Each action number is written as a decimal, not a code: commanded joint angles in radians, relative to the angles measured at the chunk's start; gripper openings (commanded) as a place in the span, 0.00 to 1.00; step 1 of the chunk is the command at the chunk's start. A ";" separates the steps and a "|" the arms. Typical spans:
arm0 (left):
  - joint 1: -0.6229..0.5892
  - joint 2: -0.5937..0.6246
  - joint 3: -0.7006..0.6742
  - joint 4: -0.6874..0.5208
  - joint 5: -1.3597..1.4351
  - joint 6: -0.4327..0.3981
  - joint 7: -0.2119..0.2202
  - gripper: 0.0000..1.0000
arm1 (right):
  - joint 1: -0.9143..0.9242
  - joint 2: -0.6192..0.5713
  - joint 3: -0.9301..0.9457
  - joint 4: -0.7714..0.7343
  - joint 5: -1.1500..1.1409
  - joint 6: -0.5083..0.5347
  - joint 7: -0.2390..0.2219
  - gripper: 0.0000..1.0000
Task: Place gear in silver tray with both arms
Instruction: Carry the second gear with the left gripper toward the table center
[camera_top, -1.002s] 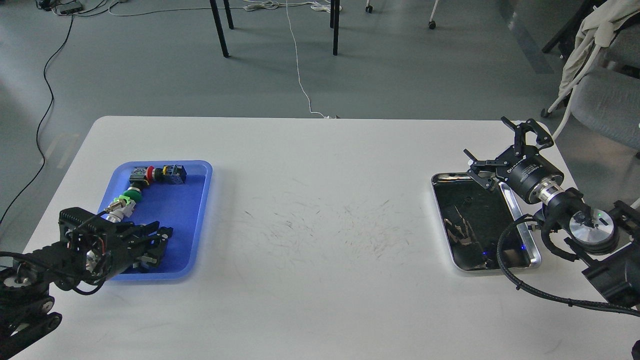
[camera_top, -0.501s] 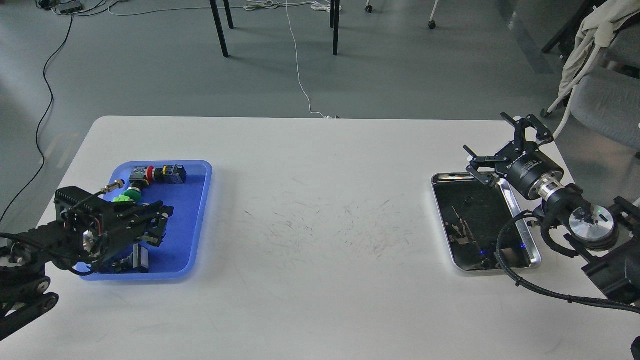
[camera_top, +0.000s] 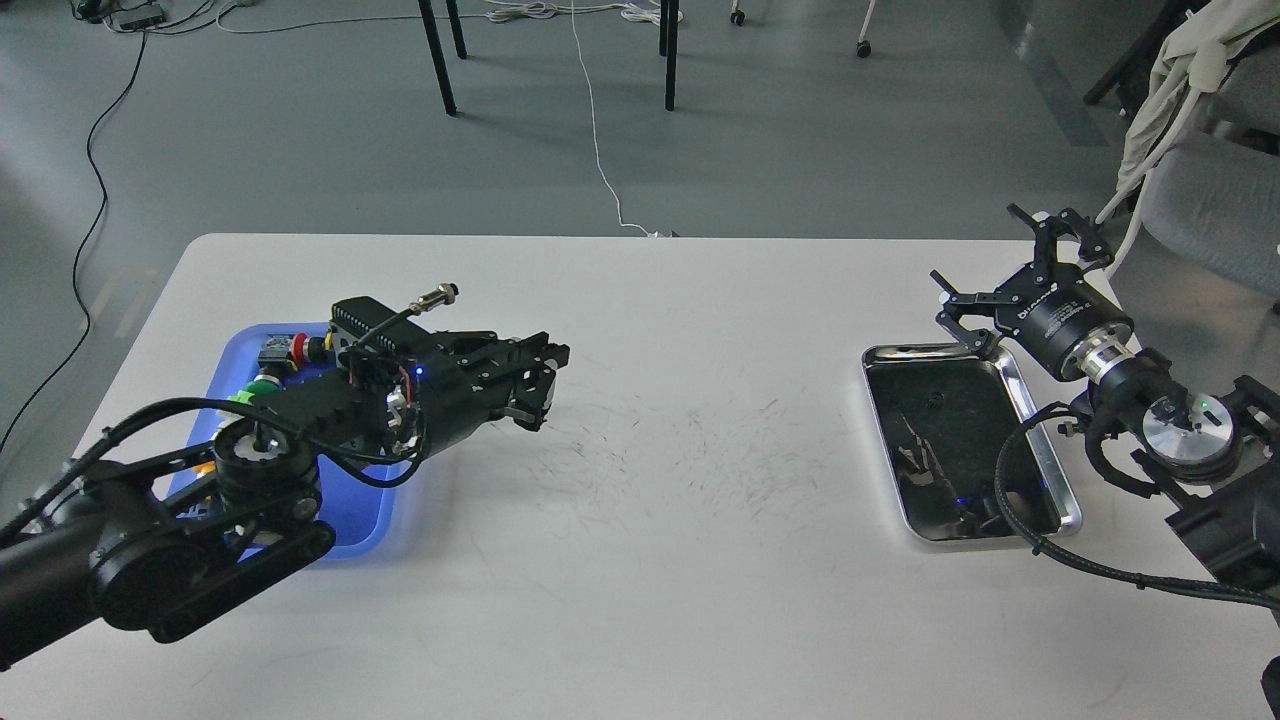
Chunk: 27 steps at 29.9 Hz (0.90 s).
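1. Table (camera_top: 640, 600): white top with rounded corners, faint dark scuff marks across the middle, filling most of the view over a grey floor.
2. Left arm (camera_top: 180, 530): black, entering from the lower left, crossing above the blue tray, reaching toward the table's middle.
3. Right arm (camera_top: 1180, 450): black with a silver joint ring, entering from the lower right, a black cable looping down over the silver tray's near right corner.
4. Blue plastic tray (camera_top: 365, 520): on the table's left side, largely hidden under the left arm; holding a row of small parts, among them a red push-button part (camera_top: 300, 347) and a green part (camera_top: 262, 388).
5. Silver tray (camera_top: 1040, 450): on the table's right side, well apart from the blue tray, shiny rim and dark reflective bottom; no gear visible inside.
6. Left gripper (camera_top: 540, 385): just past the blue tray's right edge, above bare table; fingers drawn close together, anything between them too dark to make out, so closed or gripping cannot be told.
7. Right gripper (camera_top: 1010, 275): above the silver tray's far right corner, fingers spread apart, holding nothing.
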 joint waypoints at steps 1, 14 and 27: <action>-0.049 -0.180 0.045 0.107 0.033 -0.033 0.007 0.07 | 0.000 -0.001 0.002 -0.002 0.000 0.000 0.001 0.99; -0.078 -0.441 0.156 0.436 0.036 0.008 -0.004 0.08 | -0.008 -0.019 0.007 -0.004 0.000 0.000 0.000 0.99; -0.066 -0.441 0.176 0.419 0.028 0.031 0.010 0.10 | -0.020 -0.027 0.007 -0.002 0.000 0.000 0.001 0.99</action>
